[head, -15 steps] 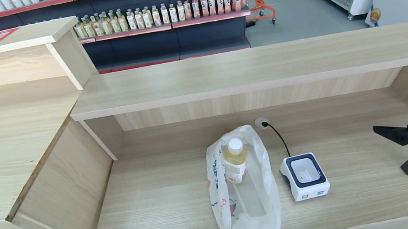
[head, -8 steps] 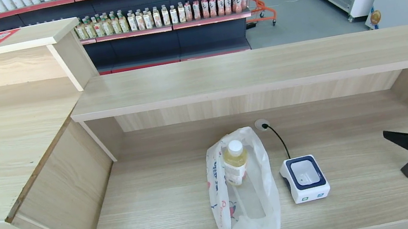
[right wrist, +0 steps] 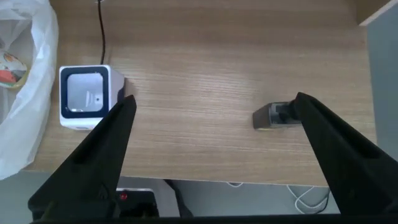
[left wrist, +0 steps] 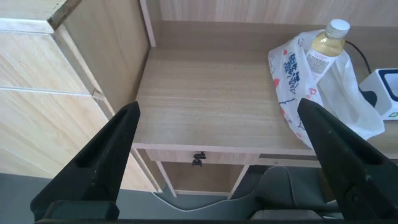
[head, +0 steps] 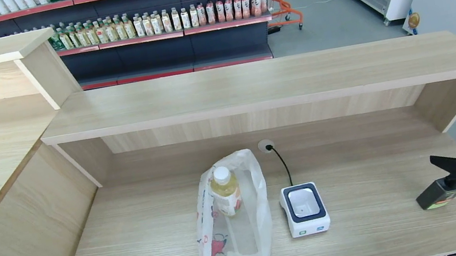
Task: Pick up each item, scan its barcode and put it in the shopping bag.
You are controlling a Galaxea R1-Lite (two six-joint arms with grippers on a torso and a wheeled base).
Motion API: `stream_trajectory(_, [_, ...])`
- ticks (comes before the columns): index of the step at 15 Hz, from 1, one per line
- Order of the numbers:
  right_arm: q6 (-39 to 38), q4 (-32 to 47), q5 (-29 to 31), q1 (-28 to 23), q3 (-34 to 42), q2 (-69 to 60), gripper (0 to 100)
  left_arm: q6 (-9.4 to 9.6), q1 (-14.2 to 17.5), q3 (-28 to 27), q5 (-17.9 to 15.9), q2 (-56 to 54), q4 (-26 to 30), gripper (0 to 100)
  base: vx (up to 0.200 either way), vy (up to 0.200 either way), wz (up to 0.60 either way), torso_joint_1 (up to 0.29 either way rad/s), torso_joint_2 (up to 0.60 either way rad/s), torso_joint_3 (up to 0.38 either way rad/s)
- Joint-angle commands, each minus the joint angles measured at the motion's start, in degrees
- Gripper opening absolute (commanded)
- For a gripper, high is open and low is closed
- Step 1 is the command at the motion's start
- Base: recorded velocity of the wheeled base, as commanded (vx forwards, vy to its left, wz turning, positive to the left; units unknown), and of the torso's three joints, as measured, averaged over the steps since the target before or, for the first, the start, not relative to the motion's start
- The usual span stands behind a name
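**Both pincers spread, one bottle bagged beside the scanner**

I'm looking down on a long wooden bench [head: 367,225] with a raised ledge along its far side. The white scanner [head: 304,208] sits near the middle of it, and I place everything from there.

Just beside the scanner, on my rig's left, lies the white plastic shopping bag [head: 247,237]. Its mouth is open and its near end hangs over the front edge of the bench.

My left pincer [left wrist: 219,104] hangs well to the left of the scanner, beyond the bag and above the bench's front edge. Its jaws are spread wide with nothing between them. My right pincer [right wrist: 214,99] hangs to the right of the scanner, also spread wide and holding nothing.

A bottle [head: 226,191] of yellow drink with a white cap stands upright inside the bag, toward the end farther back than the scanner.

A black cable [head: 284,165] runs from the back of the scanner to a round port in the bench.

Well apart from the scanner on the right, a small dark block [head: 435,197] lies on the bench, below the right pincer's spread jaws.
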State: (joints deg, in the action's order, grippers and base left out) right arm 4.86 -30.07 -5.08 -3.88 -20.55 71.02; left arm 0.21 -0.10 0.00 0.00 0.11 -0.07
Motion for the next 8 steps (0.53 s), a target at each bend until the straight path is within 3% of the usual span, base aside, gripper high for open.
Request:
stream_trajectory(1, [0.1, -0.1, 0.1, 0.1, 0.9, 0.2, 100, -0.03, 0.0, 0.0, 0.0, 0.0, 0.0, 100, 0.000, -0.200, 0.00, 0.002, 0.00, -0.007])
stream_trajectory(8, [0.1, 0.0, 0.1, 0.1, 4.0, -1.4, 100, -0.38, 0.0, 0.0, 0.0, 0.1, 0.0, 100, 0.000, -0.200, 0.00, 0.003, 0.00, 0.000])
